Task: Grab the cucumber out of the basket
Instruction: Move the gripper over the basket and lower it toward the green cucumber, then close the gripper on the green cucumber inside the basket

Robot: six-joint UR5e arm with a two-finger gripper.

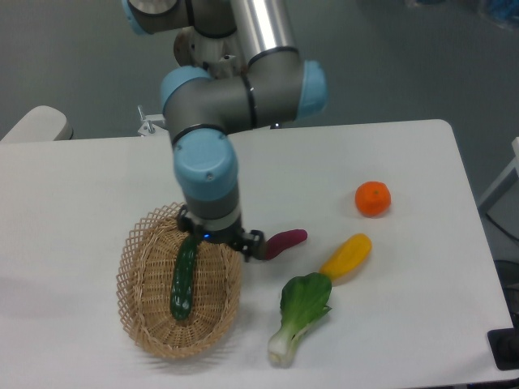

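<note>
The cucumber [182, 284] is dark green and glossy. It lies lengthwise inside the tan wicker basket [130, 271] at the front left of the table. My gripper [199, 241] hangs straight down over the basket's far end, well above the cucumber's upper tip. The jaws stand wide open and do not touch the cucumber.
A purple oblong vegetable [285, 240] lies just right of the gripper outside the basket. A bok choy [301, 314], a yellow vegetable [347, 255] and an orange [373, 198] lie to the right. The table's front edge is near the basket.
</note>
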